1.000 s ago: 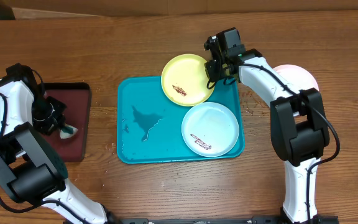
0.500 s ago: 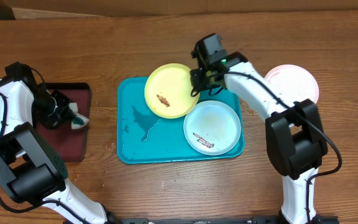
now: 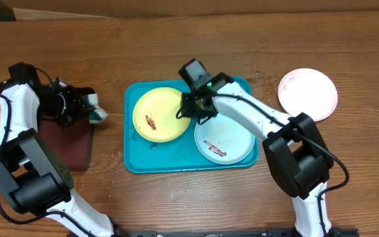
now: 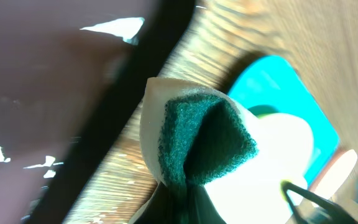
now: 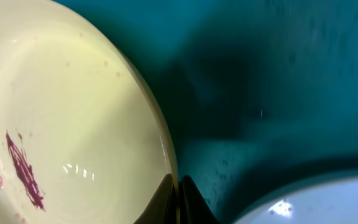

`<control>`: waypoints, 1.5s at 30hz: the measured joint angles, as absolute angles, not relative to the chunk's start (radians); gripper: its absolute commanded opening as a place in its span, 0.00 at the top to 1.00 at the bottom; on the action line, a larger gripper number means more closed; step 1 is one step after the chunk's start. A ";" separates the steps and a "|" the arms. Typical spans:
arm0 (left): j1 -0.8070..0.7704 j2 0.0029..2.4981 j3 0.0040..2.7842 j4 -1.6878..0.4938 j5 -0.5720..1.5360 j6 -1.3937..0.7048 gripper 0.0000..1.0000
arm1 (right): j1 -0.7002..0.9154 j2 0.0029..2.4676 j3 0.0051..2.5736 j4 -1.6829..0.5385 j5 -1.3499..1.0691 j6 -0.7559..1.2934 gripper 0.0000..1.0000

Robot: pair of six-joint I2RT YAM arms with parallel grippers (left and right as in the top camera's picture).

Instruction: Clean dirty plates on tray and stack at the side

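My right gripper (image 3: 189, 107) is shut on the right rim of the yellow-green plate (image 3: 154, 114), which hangs tilted over the left half of the turquoise tray (image 3: 170, 157). In the right wrist view the dark fingers (image 5: 179, 190) pinch that plate's (image 5: 73, 118) edge, and a brown smear shows on its face. The pale mint-blue plate (image 3: 231, 137), also smeared, lies in the tray's right half. A white plate (image 3: 308, 93) rests on the table to the right. My left gripper (image 3: 84, 108) is shut on a green and white sponge (image 3: 97, 110), which also shows in the left wrist view (image 4: 204, 143).
A dark maroon tray (image 3: 70, 141) with a black rim lies on the table at the left, under the left arm. The wooden table (image 3: 176, 39) stretches behind both trays. A strip of bare wood separates the maroon tray from the turquoise one.
The right gripper has carried the yellow-green plate leftward across the tray. The left gripper has lifted the sponge off the maroon tray and moved it right, toward the turquoise tray.
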State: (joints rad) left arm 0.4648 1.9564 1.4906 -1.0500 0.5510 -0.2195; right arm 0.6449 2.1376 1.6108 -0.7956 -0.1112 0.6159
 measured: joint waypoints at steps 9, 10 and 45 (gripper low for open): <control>0.366 1.817 1.491 -1.076 0.585 -0.168 0.96 | 0.677 2.130 1.526 -0.767 -0.104 0.802 0.96; 0.342 1.802 1.491 -1.089 0.578 -0.165 0.96 | 0.680 2.129 1.522 -0.764 -0.104 0.835 0.96; -0.050 1.837 1.485 -1.085 0.205 -0.339 0.96 | 0.689 2.123 1.739 -0.883 -0.101 0.376 0.53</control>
